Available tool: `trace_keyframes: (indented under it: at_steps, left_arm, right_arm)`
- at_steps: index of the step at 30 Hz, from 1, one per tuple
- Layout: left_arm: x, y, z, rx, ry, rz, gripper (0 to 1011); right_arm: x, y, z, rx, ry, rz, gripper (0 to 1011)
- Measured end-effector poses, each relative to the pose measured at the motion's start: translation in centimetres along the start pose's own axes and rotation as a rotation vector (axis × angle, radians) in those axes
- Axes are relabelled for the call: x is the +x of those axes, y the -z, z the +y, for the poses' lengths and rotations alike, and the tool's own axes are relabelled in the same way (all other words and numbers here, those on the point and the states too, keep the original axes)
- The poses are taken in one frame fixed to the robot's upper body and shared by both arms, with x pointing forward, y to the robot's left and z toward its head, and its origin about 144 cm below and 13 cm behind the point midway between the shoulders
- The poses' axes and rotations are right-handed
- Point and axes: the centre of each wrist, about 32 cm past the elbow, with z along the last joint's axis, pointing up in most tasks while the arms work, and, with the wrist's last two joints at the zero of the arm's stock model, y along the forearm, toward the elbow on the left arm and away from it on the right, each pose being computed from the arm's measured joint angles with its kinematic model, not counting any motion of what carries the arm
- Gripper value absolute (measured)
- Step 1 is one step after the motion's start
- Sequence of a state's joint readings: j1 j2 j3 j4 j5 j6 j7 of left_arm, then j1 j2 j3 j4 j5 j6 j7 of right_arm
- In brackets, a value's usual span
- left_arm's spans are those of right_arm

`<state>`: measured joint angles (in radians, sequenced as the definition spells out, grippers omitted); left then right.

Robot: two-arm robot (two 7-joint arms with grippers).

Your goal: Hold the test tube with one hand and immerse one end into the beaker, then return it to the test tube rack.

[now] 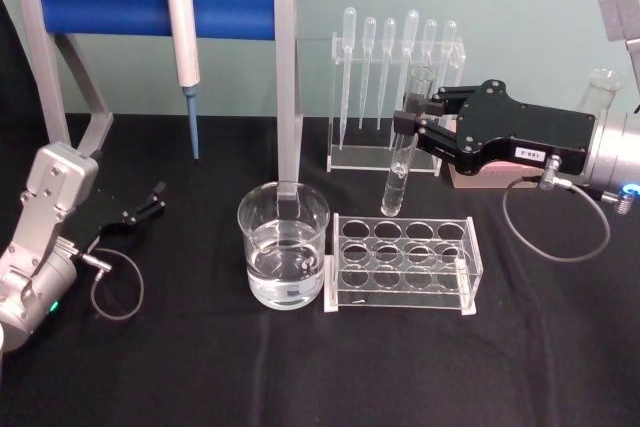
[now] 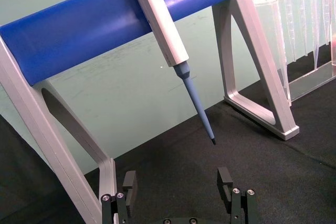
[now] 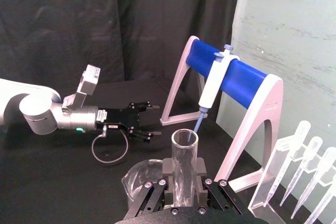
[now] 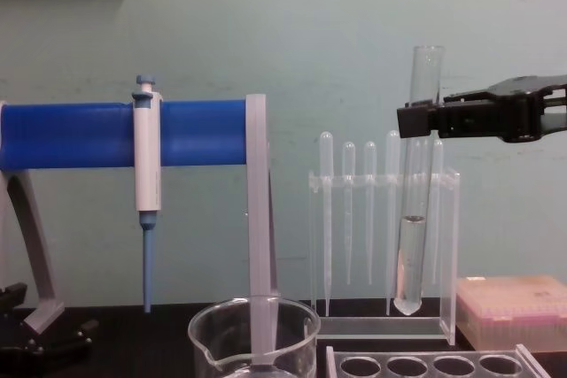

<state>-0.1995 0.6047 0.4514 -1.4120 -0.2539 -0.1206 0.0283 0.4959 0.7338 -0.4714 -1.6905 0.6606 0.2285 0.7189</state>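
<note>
Left claw [image 1: 150,202] parked on the table [image 1: 200,367] far left, fingers spread, holding nothing. Beaker [image 1: 284,247] mid-table, part full of water, rack [image 1: 400,265] just right of it. Tube [image 1: 400,172] hangs upright in the air behind the rack, not yet over the beaker. My right claw [image 1: 412,115] is clamped on its upper part, below the rim. Thin glass: light, stiff, slick, brittle. So a gentle squeeze and no knocks on the beaker rim. The tube's lower part holds liquid, though the pipettes [image 1: 390,47] behind clutter its outline. Chest view cuts off the beaker base.
</note>
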Motion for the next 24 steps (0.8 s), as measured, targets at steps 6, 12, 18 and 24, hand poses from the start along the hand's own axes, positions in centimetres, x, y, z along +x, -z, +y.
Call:
trace_keyframes:
  at_steps: [6,12,18,24]
  left_arm:
    - [0.0,0.0,0.0,0.0,0.0,0.0,1000]
    - [0.0,0.0,0.0,0.0,0.0,0.0,1000]
    - [0.0,0.0,0.0,0.0,0.0,0.0,1000]
    - [0.0,0.0,0.0,0.0,0.0,0.0,1000]
  right_arm:
    - [0.0,0.0,0.0,0.0,0.0,0.0,234]
    - [0.0,0.0,0.0,0.0,0.0,0.0,234]
    - [0.0,0.0,0.0,0.0,0.0,0.0,234]
    - [0.0,0.0,0.0,0.0,0.0,0.0,235]
